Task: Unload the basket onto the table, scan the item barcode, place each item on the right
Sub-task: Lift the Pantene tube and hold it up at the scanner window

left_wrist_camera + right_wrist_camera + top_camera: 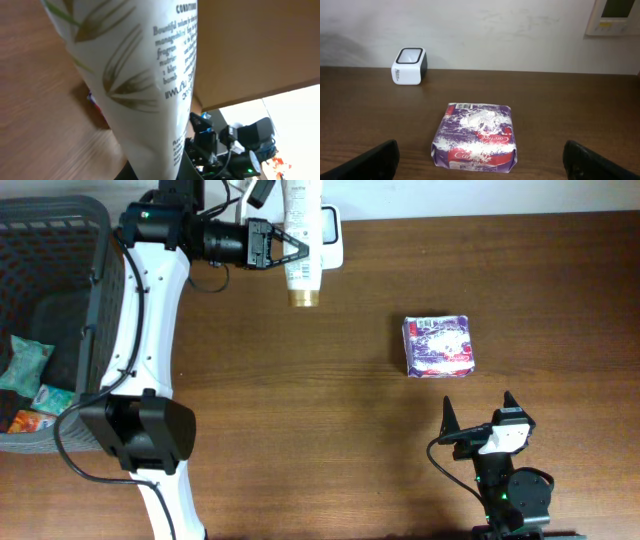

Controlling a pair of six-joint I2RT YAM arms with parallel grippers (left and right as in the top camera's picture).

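At the table's (300, 430) far edge, L gripper (296, 248) pinches a white tube (303, 270) approx. mid-length, fingers clamped tight on it from the L side. In overhead view the tube runs near-to-far, w/ its gold cap (303, 298) toward the near side & its other end cut off by the frame top. It sits over the white scanner (333, 240), hiding most of it; only the scanner's R part shows past the tube. R wrist view shows the scanner w/ nothing resting on it, so the tube hangs above it, not touching. L wrist view has the tube down its middle: leaf print & black text, seen very close; a barcode can't be made out there.

R gripper (478, 402) is at the near R of the table, well apart from the tube, fingers spread wide w/ nothing between them. In R wrist view its fingertips (375, 160) show at the bottom corners. A purple pack (475, 136) lies flat on the table beyond them, not touching either. Pack has a barcode strip at its far edge. Scanner stands further back & to the L, near the wall (495, 30), dark window up.

Grey basket (100, 240) sits at the L edge, next to the L arm, w/ a few packets (25, 365) inside.
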